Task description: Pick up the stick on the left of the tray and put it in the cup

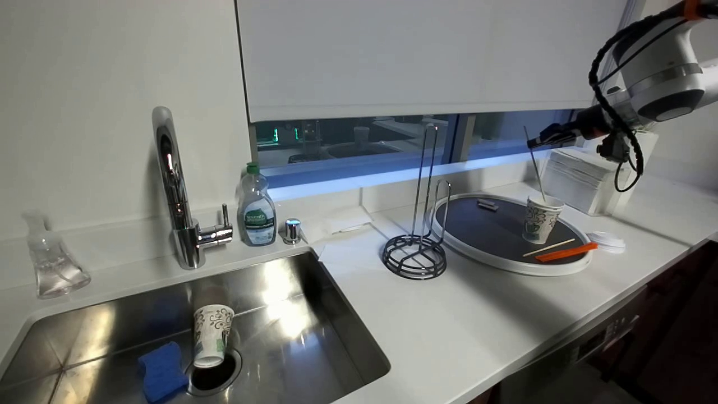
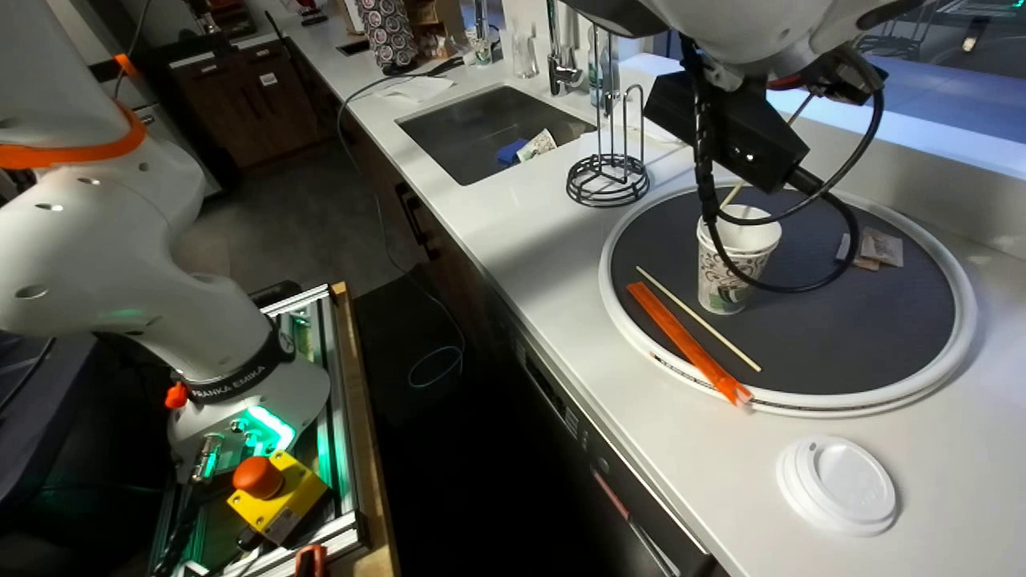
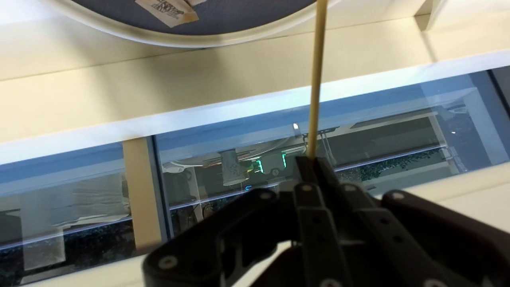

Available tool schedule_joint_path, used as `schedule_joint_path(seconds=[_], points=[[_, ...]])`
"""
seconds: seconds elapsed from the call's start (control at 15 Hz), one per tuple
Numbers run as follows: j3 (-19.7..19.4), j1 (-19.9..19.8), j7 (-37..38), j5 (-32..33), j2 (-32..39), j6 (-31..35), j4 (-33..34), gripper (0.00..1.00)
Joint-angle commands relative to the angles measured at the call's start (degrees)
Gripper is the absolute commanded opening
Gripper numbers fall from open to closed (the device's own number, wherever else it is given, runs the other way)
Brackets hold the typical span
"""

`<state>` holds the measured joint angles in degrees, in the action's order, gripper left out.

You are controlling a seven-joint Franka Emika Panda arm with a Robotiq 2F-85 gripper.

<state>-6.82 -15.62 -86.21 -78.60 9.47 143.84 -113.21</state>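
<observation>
My gripper (image 1: 530,143) is shut on a thin straight stick (image 1: 536,171). Its fingertips (image 3: 312,161) pinch the stick (image 3: 316,79) in the wrist view. The stick hangs steeply, slightly tilted. A pale, swirl-patterned paper cup (image 1: 541,221) stands upright on the round dark tray (image 1: 477,224) with a white rim. In an exterior view the stick's lower end meets the cup's mouth. In an exterior view the stick (image 2: 731,195) passes behind the cup's rim (image 2: 725,280), so whether its tip is inside is unclear. No dark grey tumbler stands in view.
Another pale stick (image 2: 699,319) and an orange wrapper (image 2: 685,340) lie on the tray before the cup. Packets (image 2: 882,247) lie at its far side. A wire stand (image 1: 415,258), white lids (image 2: 838,485), a napkin stack (image 1: 578,179) and a window wall surround the tray.
</observation>
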Motion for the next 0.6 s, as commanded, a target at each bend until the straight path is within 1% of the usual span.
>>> schedule_joint_path(seconds=[0.0, 0.07, 0.13, 0.53], points=[[-0.9, 1.2, -4.1, -5.1, 1.8, 2.0, 0.5, 0.02], [-0.9, 1.3, -5.0, -6.1, 2.1, 2.5, 0.6, 0.02], [0.5, 0.3, -6.5, -7.1, 2.5, 3.4, 0.6, 0.02], [1.2, 0.2, -12.5, -10.5, 3.7, 5.9, 0.2, 0.02]])
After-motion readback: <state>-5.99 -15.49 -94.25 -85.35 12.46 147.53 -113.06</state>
